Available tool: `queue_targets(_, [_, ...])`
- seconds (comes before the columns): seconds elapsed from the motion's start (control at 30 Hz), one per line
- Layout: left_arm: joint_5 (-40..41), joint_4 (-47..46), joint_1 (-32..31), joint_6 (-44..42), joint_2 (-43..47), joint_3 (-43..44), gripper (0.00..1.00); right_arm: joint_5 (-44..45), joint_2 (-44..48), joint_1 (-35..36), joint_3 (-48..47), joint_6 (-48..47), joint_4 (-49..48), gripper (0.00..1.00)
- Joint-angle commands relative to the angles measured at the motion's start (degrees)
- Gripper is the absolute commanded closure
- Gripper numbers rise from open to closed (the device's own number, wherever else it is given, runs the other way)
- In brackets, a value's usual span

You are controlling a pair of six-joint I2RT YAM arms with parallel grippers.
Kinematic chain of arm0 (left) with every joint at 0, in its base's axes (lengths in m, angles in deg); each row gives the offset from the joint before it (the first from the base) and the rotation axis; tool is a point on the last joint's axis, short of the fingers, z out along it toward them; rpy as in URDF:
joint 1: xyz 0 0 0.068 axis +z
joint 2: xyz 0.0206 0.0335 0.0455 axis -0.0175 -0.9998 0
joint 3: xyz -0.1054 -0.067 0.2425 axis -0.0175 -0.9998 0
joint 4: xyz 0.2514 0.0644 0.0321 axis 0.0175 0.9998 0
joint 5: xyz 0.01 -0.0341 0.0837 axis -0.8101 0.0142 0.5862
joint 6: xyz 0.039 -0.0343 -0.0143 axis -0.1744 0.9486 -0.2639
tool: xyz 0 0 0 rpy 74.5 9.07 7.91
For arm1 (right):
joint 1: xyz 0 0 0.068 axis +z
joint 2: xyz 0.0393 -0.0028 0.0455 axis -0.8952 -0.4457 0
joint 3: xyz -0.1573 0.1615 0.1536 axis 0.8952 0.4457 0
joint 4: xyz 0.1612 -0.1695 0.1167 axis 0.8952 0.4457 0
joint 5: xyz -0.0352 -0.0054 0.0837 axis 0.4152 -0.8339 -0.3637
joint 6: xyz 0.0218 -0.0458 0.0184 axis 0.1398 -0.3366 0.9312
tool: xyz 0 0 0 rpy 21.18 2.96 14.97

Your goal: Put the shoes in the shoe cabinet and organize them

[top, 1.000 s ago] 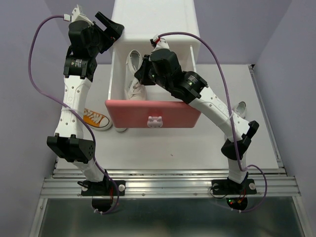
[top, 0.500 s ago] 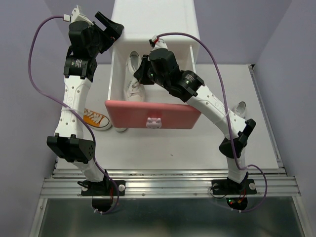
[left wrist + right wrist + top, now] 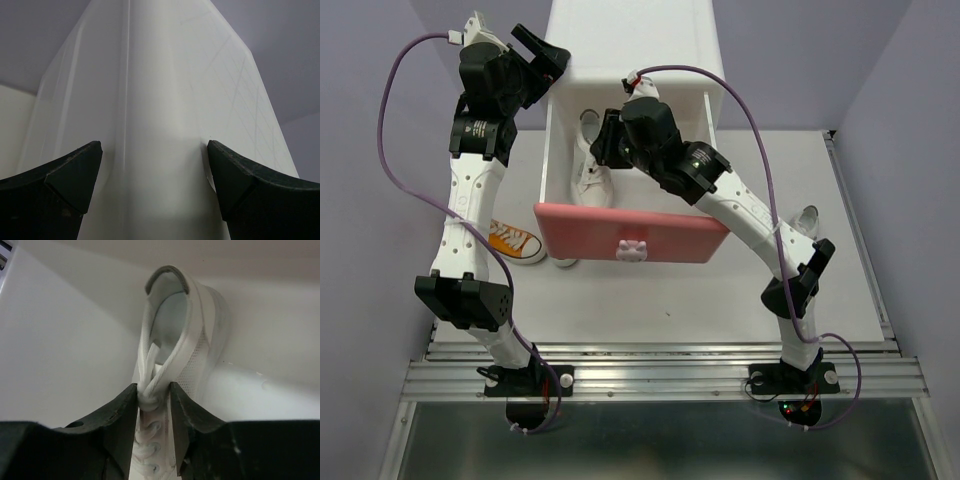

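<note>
The white shoe cabinet [image 3: 632, 35] stands at the back with its salmon-pink drawer [image 3: 630, 232] pulled out. A white sneaker [image 3: 590, 160] lies in the drawer's left half. My right gripper [image 3: 607, 140] is down in the drawer, opening around this sneaker's laces and tongue [image 3: 159, 390]. My left gripper [image 3: 550, 62] is open against the cabinet's upper left corner [image 3: 155, 125], its fingers [image 3: 75, 175] on either side of the edge. An orange sneaker [image 3: 515, 242] lies on the table left of the drawer. The second white sneaker [image 3: 806, 222] shows partly behind the right arm.
A white shoe sole [image 3: 565, 263] peeks out under the drawer's front left corner. The table's right edge has a metal rail [image 3: 860, 230]. Purple walls close in on both sides.
My right gripper has moved slightly down and sideways in the drawer, opening to let go of the white sneaker. The left arm has not moved.
</note>
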Motion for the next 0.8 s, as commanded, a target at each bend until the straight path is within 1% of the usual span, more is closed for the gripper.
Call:
queue_targets(0.0, [5.9, 15.3, 0.9, -5.0, -5.8, -4.6, 0.04, 0.4, -1.7, -0.5, -1.3, -1.8, -6.4, 0.55])
queue_targets(0.07, [5.9, 15.4, 0.9, -5.0, -5.7, -4.6, 0.04, 0.1, -1.7, -0.5, -1.6, -2.7, -6.8, 0.47])
queue_targets(0.13, [5.9, 15.4, 0.9, -4.9, -5.7, -4.6, 0.04, 0.4, -1.7, -0.5, -2.4, -2.8, -7.2, 0.44])
queue_targets(0.23, [5.8, 15.3, 0.9, -5.0, -5.6, -4.6, 0.04, 1.2, -1.3, -0.5, -3.3, -3.2, -7.9, 0.33])
queue_targets(0.27, [5.8, 15.4, 0.9, -5.0, -5.7, -4.5, 0.04, 1.7, -0.8, -0.5, -3.3, -3.7, -8.2, 0.25])
queue_targets(0.3, [5.8, 15.4, 0.9, -5.0, -5.6, -4.5, 0.04, 2.0, -0.3, -0.5, -3.2, -3.8, -8.7, 0.22])
queue_targets(0.33, [5.7, 15.4, 0.9, -5.0, -5.6, -4.5, 0.04, 2.3, 0.1, -0.5, -3.0, -3.8, -9.4, 0.16])
queue_targets(0.37, [5.7, 15.3, 0.9, -5.0, -5.6, -4.5, 0.04, 2.4, 0.6, -0.5, -2.5, -4.7, -9.9, 0.00])
queue_targets(0.43, [5.6, 15.4, 0.9, -4.9, -5.5, -4.4, 0.04, 2.3, 2.1, -0.5, -2.0, -5.8, -11.2, 0.00])
queue_targets(0.6, [5.3, 15.7, 0.9, -5.0, -5.6, -4.4, 0.04, -0.9, 7.8, -0.5, 1.9, -12.2, -16.3, 0.00])
queue_targets(0.7, [5.0, 15.7, 0.9, -5.0, -5.4, -4.8, 0.04, -0.8, 10.6, -0.5, 1.6, -15.0, -18.2, 0.00])
queue_targets(0.77, [4.9, 15.7, 0.9, -5.1, -5.4, -4.9, 0.04, 0.9, 11.8, -0.5, 0.2, -16.4, -18.2, 0.00])
